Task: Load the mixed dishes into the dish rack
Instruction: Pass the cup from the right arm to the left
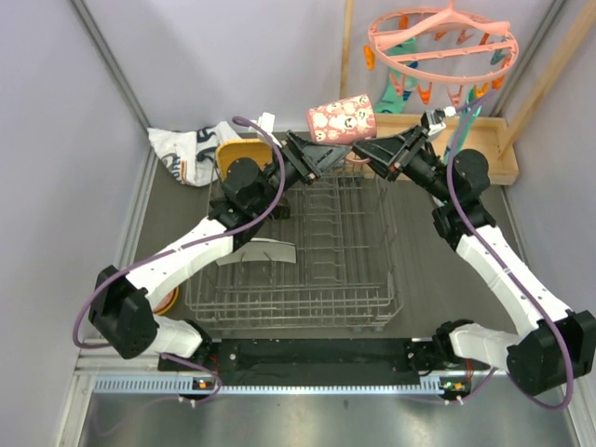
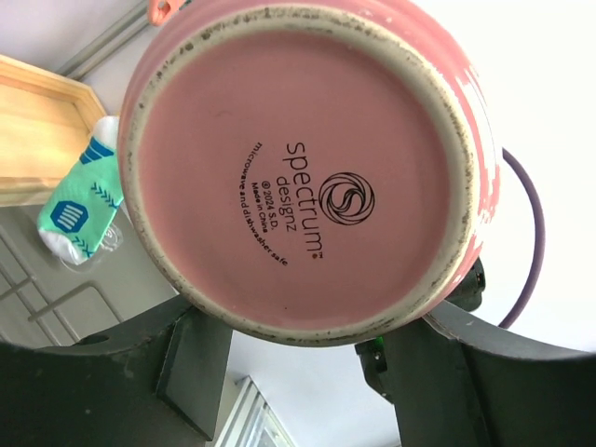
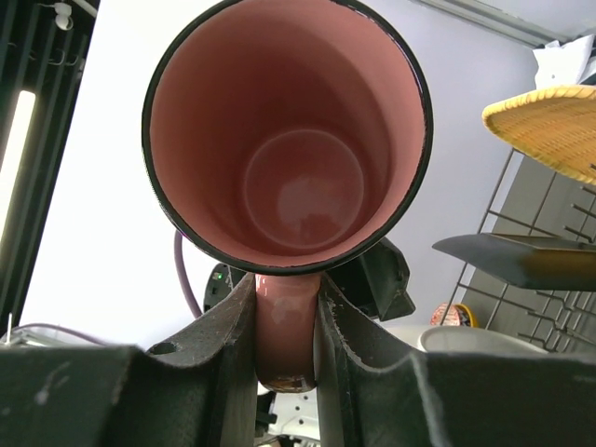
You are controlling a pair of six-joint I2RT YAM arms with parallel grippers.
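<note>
Pink glazed ceramic cup (image 1: pixel 342 119) with white printed figures is up in the air, lying on its side above the far edge of the large grey wire dish rack (image 1: pixel 289 312), between both arms. Right gripper (image 3: pixel 284 312) is clamped on the loop handle (image 3: pixel 284 345), fingers pinching it from both sides, cup mouth facing that wrist camera. Left gripper (image 2: pixel 303 349) reaches past the base end under the cup, jaws parted near the handle. Cannot tell whether the pads actually press on the wall. Probably a handover or re-grip before setting the cup down over the prongs.

Handling: stiff, fairly heavy for its size, slick glaze, likely to chip or break if dropped on the wire. A handle-only grip may let the body swing. A safer hold is across the body near the base, or the handle plus a second support.

Yellow wooden rounded-square plate (image 1: pixel 244 154) stands just beyond the left arm, near the rack's far left corner.
</note>
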